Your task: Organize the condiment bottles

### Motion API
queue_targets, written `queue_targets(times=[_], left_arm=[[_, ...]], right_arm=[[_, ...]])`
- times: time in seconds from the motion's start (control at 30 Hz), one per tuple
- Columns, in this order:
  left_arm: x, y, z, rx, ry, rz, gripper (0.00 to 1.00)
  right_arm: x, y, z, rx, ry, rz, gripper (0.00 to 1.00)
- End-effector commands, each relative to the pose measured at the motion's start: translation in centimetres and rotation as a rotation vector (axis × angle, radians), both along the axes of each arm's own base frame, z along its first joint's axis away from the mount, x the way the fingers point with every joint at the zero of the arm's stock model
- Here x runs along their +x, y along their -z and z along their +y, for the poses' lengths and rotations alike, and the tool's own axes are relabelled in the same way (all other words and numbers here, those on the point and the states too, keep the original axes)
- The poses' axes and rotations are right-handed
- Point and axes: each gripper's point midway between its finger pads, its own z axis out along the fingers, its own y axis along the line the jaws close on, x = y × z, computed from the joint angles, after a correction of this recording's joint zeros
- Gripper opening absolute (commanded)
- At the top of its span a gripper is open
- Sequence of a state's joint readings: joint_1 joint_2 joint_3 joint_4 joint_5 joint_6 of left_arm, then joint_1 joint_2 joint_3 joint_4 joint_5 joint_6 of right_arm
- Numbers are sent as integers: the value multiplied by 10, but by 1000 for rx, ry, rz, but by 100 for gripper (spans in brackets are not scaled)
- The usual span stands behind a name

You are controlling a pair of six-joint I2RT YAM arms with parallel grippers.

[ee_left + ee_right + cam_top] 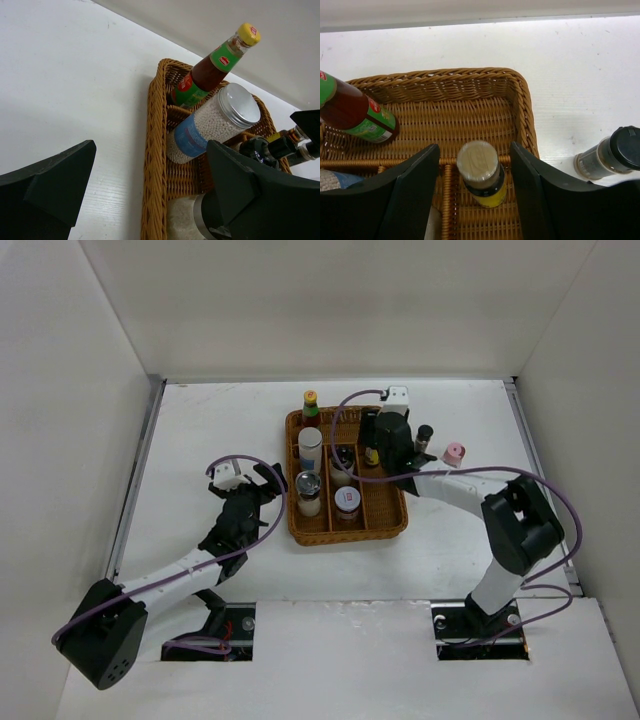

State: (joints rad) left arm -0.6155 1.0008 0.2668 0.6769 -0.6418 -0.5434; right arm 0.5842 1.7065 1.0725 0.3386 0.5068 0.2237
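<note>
— Inside the wicker tray [520,100], where's the tan-capped bottle [479,162]?
— Upright, cap skyward, between the right pincer's [474,150] parted fingers. From above, that pincer covers its cap. Beside the tray, the left pincer [150,147] stands wide apart.

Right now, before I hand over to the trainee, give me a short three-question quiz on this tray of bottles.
1. True or false: the pink-capped bottle stands inside the wicker tray.
2. Which bottle sits between the right gripper's open fingers? A red sauce bottle; B tan-capped yellow bottle; C silver-lidded jar.
3. How many bottles stand on the table outside the tray?
Key: 1 false; 2 B; 3 two, the pink-capped one and a black-capped shaker.
</note>
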Motion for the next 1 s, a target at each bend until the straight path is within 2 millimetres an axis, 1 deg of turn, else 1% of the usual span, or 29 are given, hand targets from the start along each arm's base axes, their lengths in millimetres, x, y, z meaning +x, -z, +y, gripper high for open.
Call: queue_targets(times=[0.0, 0.07, 0.13, 0.17, 0.2, 0.23, 0.27, 0.3, 0.33, 0.37, 0.4, 0.43, 0.5, 0.53, 0.6, 0.73, 0.8, 0.83, 0.87, 0.9, 0.93, 0.97], left_arm=[[2, -21, -2, -57, 7, -66, 95], [2, -21, -2, -56, 4, -64, 95], [2, -20, -3, -55, 8, -63, 95], [2, -20, -4, -55, 12, -63, 95], [2, -21, -4, -56, 12, -64, 95], [2, -21, -4, -56, 12, -64, 95], [2, -20, -3, -55, 10, -63, 95], [2, -20, -3, -55, 10, -63, 95], [2, -21, -4, -58, 13, -65, 95], [1, -23, -4, -61, 13, -69, 95], [1, -23, -4, -62, 15, -70, 95], [1, -24, -4, -63, 15, -72, 95], [1, -23, -4, -62, 13, -70, 95], [0, -24, -5, -63, 16, -72, 95], [1, -24, -5, -63, 18, -72, 95], [0, -24, -7, -62, 22, -70, 95], [0, -25, -6, -65, 24, -74, 95], [0, -25, -5, -65, 19, -74, 95], [0, -24, -5, -64, 19, -73, 95], [0, -24, -5, -63, 21, -72, 95], [0, -24, -6, -63, 22, -72, 95], [-1, -24, -6, -64, 24, -73, 95]], right_arm=[[-2, -47, 1, 62, 11, -109, 68], [-13, -69, -9, 90, 25, -138, 74], [-26, -88, -23, 115, 41, -167, 76], [-32, -95, -35, 124, 59, -177, 77], [-36, -98, -52, 134, 91, -182, 77], [-39, -99, -63, 147, 115, -184, 78], [-42, -96, -83, 159, 167, -182, 78], [-42, -88, -107, 163, 230, -171, 78], [-43, -76, -130, 153, 296, -150, 78], [-44, -63, -152, 136, 361, -119, 81], [-46, -49, -170, 121, 419, -85, 85], [-47, -35, -185, 104, 468, -47, 89], [-46, -12, -203, 77, 518, 9, 94], [-45, -2, -208, 69, 527, 36, 94], [-41, 11, -210, 70, 515, 66, 94], [-33, 29, -218, 75, 532, 112, 92], [-29, 36, -218, 83, 529, 126, 90], [-26, 40, -219, 93, 527, 132, 87], [-22, 43, -217, 105, 512, 139, 81], [-19, 44, -214, 114, 500, 144, 74], [-18, 45, -214, 125, 501, 146, 63], [-20, 43, -214, 134, 511, 139, 54]])
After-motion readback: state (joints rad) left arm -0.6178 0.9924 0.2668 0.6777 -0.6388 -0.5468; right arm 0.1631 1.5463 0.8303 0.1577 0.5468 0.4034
